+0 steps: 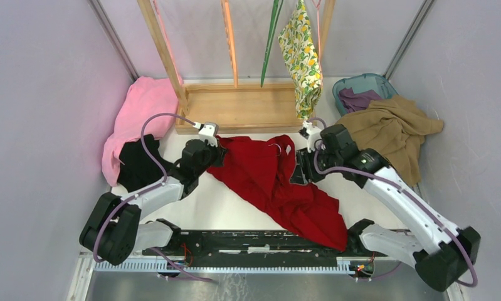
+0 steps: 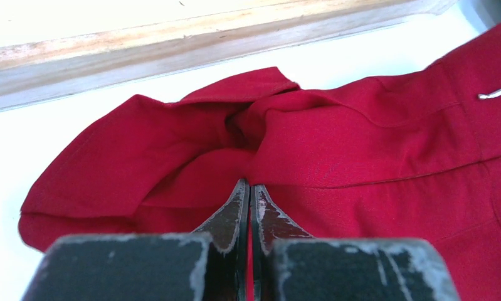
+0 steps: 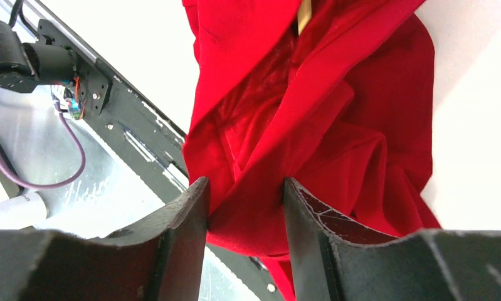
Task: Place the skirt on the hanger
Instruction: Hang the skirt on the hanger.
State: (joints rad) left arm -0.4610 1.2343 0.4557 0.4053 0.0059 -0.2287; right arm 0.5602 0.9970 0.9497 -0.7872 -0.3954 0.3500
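At the wooden rack (image 1: 235, 106) the skirt (image 1: 302, 56) hung; placing looked done. Left pincer (image 2: 249, 185) was closed, right pincer (image 3: 244, 188) open, over red garment (image 1: 266, 175). Next: close right pincer on red garment.

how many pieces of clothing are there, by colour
red garment: 1
pink garment: 1
black garment: 1
tan garment: 1
purple garment: 1
lemon-print skirt: 1
total: 6

skirt (image 1: 302, 59) hung at rack (image 1: 235, 108) R, garment (image 1: 266, 172) in front
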